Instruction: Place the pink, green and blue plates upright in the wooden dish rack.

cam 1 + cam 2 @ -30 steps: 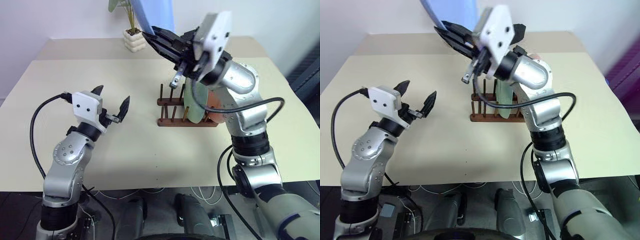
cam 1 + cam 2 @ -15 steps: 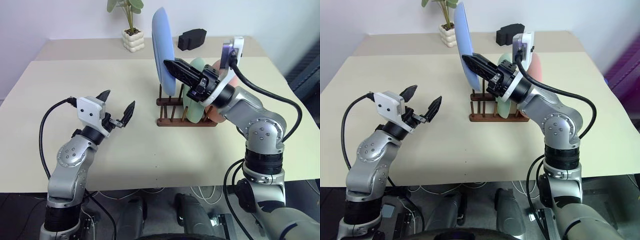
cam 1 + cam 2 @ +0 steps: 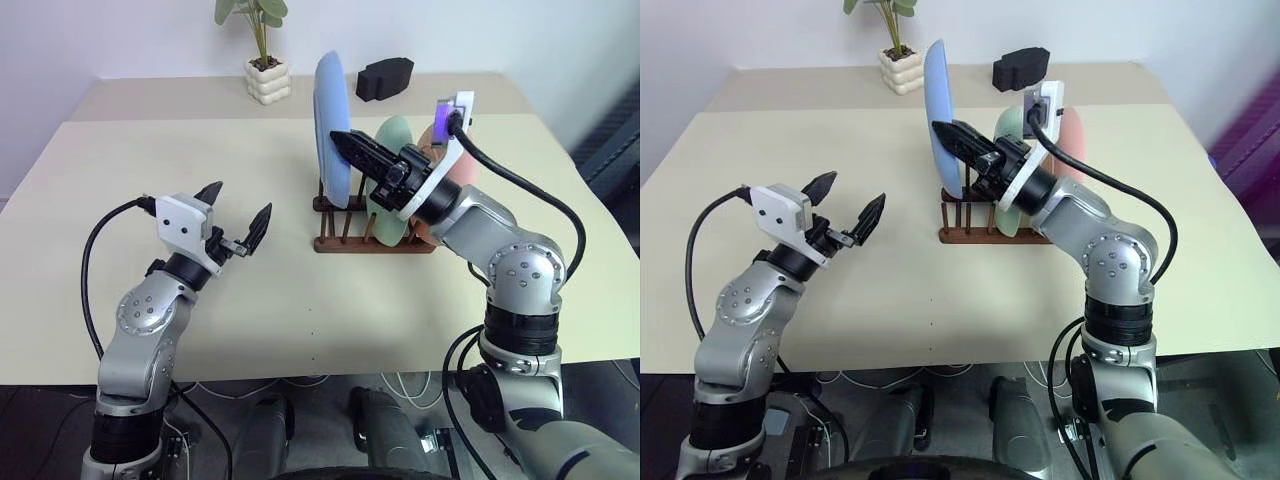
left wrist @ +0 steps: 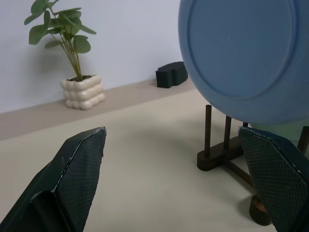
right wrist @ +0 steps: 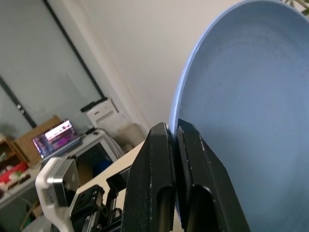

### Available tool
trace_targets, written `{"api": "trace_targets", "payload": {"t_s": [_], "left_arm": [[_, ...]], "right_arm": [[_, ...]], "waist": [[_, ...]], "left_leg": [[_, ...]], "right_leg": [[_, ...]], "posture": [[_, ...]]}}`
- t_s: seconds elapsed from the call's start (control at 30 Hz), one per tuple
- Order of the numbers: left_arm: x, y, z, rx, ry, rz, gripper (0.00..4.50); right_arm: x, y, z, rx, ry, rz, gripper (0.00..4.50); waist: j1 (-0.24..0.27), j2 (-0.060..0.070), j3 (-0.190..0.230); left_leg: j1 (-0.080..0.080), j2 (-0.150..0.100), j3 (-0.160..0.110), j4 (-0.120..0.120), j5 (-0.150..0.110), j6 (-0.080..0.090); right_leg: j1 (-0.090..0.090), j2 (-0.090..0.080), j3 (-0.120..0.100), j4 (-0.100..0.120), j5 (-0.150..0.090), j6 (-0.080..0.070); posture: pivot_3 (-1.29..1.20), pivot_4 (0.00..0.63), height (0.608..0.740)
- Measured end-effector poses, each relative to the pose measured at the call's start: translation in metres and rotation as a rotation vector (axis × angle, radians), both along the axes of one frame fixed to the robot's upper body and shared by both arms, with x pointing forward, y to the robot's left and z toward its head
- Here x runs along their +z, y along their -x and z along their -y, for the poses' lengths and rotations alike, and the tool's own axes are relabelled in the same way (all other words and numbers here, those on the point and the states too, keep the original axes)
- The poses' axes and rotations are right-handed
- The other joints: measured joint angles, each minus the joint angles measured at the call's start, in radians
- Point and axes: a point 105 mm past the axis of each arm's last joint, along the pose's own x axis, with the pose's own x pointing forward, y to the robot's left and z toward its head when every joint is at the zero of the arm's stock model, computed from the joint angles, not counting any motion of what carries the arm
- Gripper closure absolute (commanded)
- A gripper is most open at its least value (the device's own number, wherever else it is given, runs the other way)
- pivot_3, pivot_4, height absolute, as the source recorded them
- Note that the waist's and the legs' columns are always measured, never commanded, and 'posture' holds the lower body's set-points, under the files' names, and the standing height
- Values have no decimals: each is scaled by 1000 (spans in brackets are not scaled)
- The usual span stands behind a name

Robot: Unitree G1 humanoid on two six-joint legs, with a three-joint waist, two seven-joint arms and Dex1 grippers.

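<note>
While clamped by the rim in the shut right tool (image 3: 362,150), blue plate (image 3: 331,128) on edge just above rack (image 3: 345,225) slots left of green plate (image 3: 395,165); left tool (image 3: 238,215) wide open, empty, well apart.

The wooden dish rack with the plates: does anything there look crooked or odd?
Nothing looks damaged. The light blue round plate stands upright above the dark brown wooden rack, pinched at its rim by the right claw; whether it sits between the pegs is unclear.

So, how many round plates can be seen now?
3. The light blue round plate is upright in the right gripper over the dark wooden dish rack; the mint green plate and salmon pink plate stand in it.
</note>
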Motion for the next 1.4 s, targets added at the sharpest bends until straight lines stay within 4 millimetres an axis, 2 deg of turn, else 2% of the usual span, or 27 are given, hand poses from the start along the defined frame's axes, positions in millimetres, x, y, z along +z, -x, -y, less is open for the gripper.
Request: {"api": "trace_targets", "payload": {"t_s": [0.77,0.87,1.1,1.4], "left_arm": [[0,1,2,-11,-3,8,17],[0,1,2,-11,-3,9,0],[0,1,2,-10,-2,7,0],[0,1,2,-10,-2,6,0]], "right_arm": [[-16,-5,8,-53,-53,-138,4500],[-16,-4,8,-49,-57,-140,3637],[-16,-4,8,-50,-56,-140,251],[-14,-4,10,-55,-47,-126,251]], "waist": [[-1,0,0],[0,0,0],[-1,0,0],[0,0,0]], "left_leg": [[0,0,0,0,0,0],[0,0,0,0,0,0],[-1,0,0,0,0,0],[-1,0,0,0,0,0]], "right_leg": [[0,0,0,-1,0,0],[0,0,0,-1,0,0],[0,0,0,-1,0,0],[0,0,0,-1,0,0]], "posture": [[0,150,734],[0,150,734],[0,150,734],[0,150,734]]}}
